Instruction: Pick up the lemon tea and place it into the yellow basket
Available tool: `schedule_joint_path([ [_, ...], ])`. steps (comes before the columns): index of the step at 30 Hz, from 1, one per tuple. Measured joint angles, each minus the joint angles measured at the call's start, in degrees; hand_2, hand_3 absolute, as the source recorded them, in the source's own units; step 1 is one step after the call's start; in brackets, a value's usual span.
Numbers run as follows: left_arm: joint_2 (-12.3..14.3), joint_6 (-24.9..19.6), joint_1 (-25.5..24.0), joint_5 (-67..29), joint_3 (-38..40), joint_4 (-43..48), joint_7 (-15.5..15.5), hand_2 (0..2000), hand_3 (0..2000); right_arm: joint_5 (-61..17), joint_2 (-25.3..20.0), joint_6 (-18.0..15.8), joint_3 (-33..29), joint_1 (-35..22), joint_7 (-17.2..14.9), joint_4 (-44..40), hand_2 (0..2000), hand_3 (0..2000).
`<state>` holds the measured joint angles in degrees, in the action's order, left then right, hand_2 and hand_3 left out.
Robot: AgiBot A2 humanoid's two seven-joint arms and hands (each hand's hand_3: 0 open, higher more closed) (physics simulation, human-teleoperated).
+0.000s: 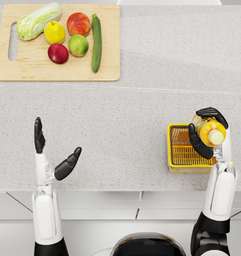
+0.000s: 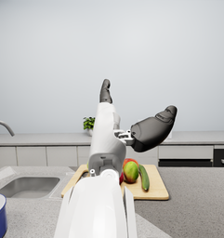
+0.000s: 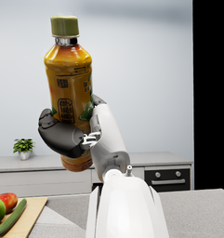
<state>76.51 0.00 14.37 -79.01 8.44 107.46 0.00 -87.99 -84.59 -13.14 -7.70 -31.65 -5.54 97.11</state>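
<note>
Nearest the robot, its two hands are raised over the speckled grey counter (image 1: 142, 115). The left hand (image 1: 52, 150) holds nothing, its fingers spread apart and pointing upward, well clear of everything on the counter. The right hand (image 1: 207, 131) grips the one lemon tea bottle (image 1: 212, 131); the right wrist view shows it held upright, dark fingers wrapped around the lower label and the green cap on top, lifted off the counter. In the head view the bottle sits over the far right corner of the single yellow basket (image 1: 179, 150), which rests near the counter's front edge just beside the right forearm; nothing shows inside the basket, and the hand and bottle hide its far right corner. Well apart, at the far left of the counter, lies one wooden cutting board (image 1: 22, 70) carrying six items: one napa cabbage (image 1: 38, 20), one yellow fruit (image 1: 54, 33), one peach (image 1: 78, 23), one green apple (image 1: 78, 45), one red apple (image 1: 58, 53) and one cucumber (image 1: 96, 42).
</note>
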Motion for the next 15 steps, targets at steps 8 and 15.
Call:
schedule_joint_path([
  [8,0.26,0.0,0.87,0.0,-1.19,-2.59,0.0,0,0,-0.02,-1.14,0.13,-0.63,8.26,-13.04,-4.52,639,1673],
  [15,-0.38,0.0,8.07,-0.01,-3.24,-7.53,0.0,0,0,0.0,-0.68,11.19,1.36,6.66,1.86,-1.79,0,0],
])
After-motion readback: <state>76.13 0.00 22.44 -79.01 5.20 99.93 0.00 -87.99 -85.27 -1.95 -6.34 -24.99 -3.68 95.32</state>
